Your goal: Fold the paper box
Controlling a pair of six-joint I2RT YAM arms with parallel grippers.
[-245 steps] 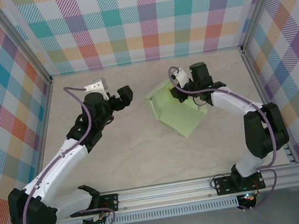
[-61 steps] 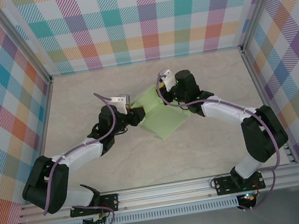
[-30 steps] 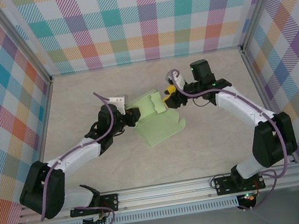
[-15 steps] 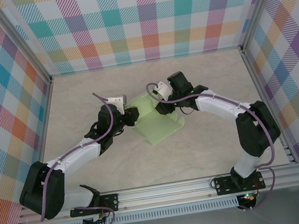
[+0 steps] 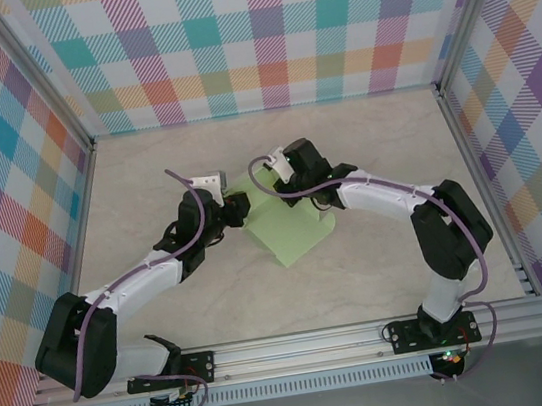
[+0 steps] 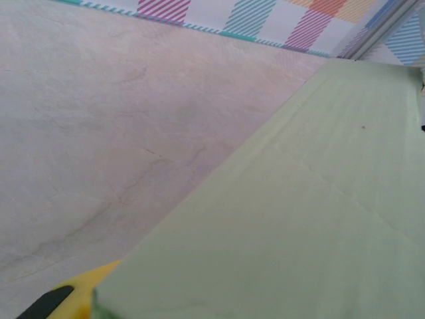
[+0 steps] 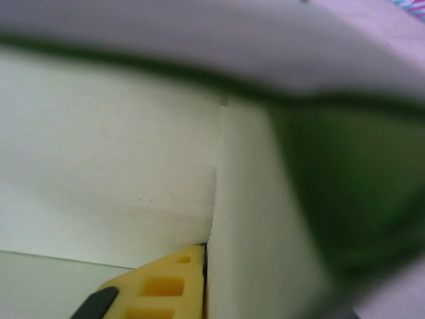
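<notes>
The paper box, pale green card, lies partly folded mid-table. My left gripper sits at its left corner, shut on the card. In the left wrist view the paper box runs right into the jaws, and one yellow fingertip shows beside it while the other is hidden. My right gripper is at the far edge, shut on an upright flap. In the right wrist view a yellow finger presses against a standing wall of the paper box, and the second finger is behind the card.
Checked walls with metal posts close in the beige table on three sides. A metal rail with both arm bases runs along the near edge. Bare tabletop lies to the left, right and front of the box.
My right gripper has moved a little left and is still at the box's far edge. The left gripper has come down to the box.
</notes>
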